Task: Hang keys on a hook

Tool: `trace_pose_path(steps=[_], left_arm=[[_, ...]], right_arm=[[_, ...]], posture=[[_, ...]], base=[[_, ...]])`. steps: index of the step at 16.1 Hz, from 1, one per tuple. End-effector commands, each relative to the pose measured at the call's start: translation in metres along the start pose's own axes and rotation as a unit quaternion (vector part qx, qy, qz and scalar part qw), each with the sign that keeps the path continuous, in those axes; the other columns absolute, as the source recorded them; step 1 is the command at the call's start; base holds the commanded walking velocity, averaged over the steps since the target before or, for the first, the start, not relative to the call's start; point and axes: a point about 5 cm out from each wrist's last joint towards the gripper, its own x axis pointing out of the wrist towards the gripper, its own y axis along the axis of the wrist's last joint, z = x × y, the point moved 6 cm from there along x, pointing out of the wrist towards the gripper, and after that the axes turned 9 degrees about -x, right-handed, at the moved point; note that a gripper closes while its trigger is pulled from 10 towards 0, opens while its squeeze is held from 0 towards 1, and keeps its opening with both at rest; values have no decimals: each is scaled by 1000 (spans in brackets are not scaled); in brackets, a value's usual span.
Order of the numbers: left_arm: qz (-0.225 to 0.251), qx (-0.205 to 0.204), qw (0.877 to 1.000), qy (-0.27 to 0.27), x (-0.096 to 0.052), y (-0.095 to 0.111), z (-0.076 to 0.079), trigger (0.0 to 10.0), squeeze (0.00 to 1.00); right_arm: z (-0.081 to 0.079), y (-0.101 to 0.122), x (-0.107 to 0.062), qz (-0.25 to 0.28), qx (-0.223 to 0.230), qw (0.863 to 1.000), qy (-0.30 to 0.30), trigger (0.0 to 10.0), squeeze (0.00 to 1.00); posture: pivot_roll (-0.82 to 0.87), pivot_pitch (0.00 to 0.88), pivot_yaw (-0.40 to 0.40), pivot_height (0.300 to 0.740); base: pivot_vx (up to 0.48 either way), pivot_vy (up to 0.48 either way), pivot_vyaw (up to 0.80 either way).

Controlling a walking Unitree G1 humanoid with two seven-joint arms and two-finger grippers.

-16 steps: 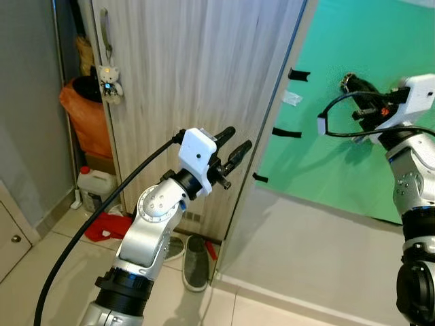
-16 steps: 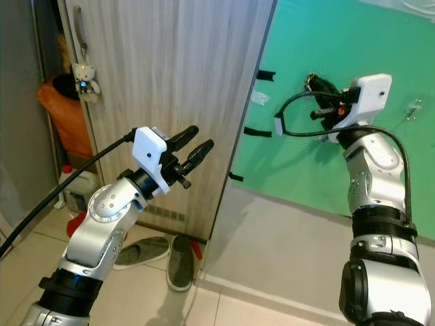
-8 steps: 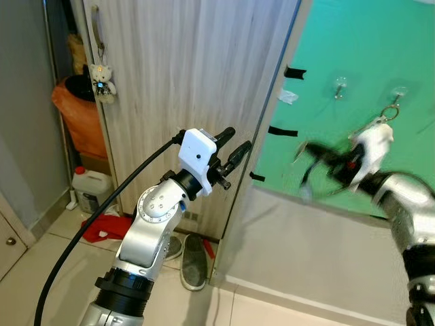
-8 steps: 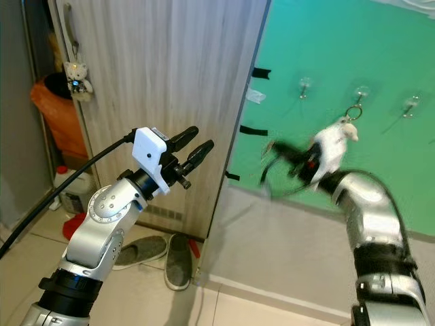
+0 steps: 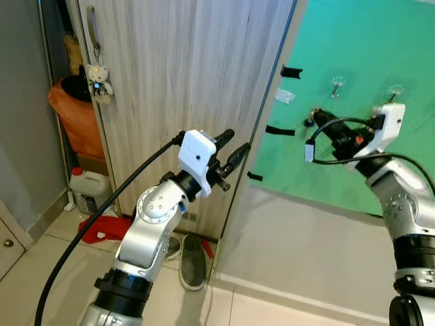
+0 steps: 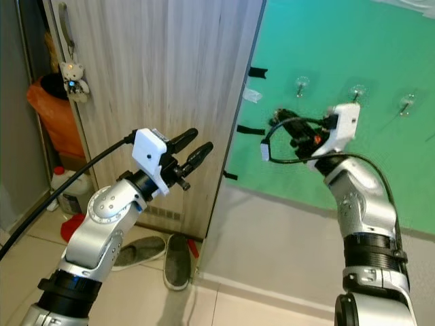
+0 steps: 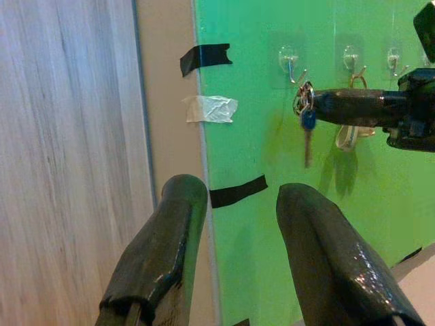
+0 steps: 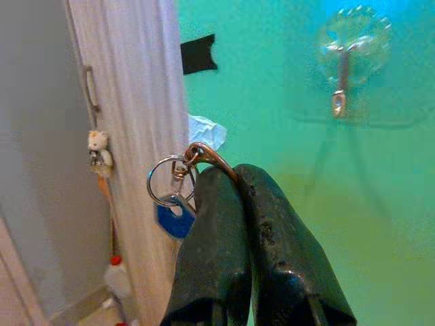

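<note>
A key ring with a blue-headed key (image 8: 171, 204) hangs from the tips of my right gripper (image 8: 233, 175), which is shut on it. That gripper (image 5: 315, 122) is held up in front of the green wall (image 5: 353, 41), just below and left of the leftmost clear stick-on hook (image 5: 336, 85). The keys (image 7: 304, 119) are apart from that hook (image 7: 289, 60). Two more hooks (image 6: 356, 91) sit to its right, and a ring with a clear tag (image 7: 348, 134) hangs from the middle one. My left gripper (image 5: 232, 144) is open and empty, raised before the wooden door.
The wooden door (image 5: 183, 68) has a handle with a small teddy charm (image 5: 99, 75). Beside it are an orange bag (image 5: 73, 115), a white jug (image 5: 88, 190) and a red cloth (image 5: 102, 227). Shoes (image 5: 194, 261) lie on the floor. Black tape strips (image 5: 280, 130) mark the wall.
My right arm swung down in a blur and came back up; its gripper with the keys now sits lower and further left than a second ago. The left arm has not moved.
</note>
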Motion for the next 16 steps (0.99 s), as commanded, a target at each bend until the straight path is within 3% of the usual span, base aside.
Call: trace_pose_path(steps=[1,5,16], left_arm=[[-1,2,1000,-9,2,0,6,10000,0],[-2,1,1000,-11,3,-1,6,10000,0],[-7,7,1000,-19,2,-2,8,10000,0]], right_arm=[[5,18,0,24,5,1000,-7,0,0],[22,34,2,55,57,996,-45,0,0],[42,26,-3,48,127,987,-82,0,0]], posture=[[-45,0,-112,740],[-46,0,-111,740],[-37,0,-109,740]], base=[[0,0,0],[0,0,0],[0,0,0]])
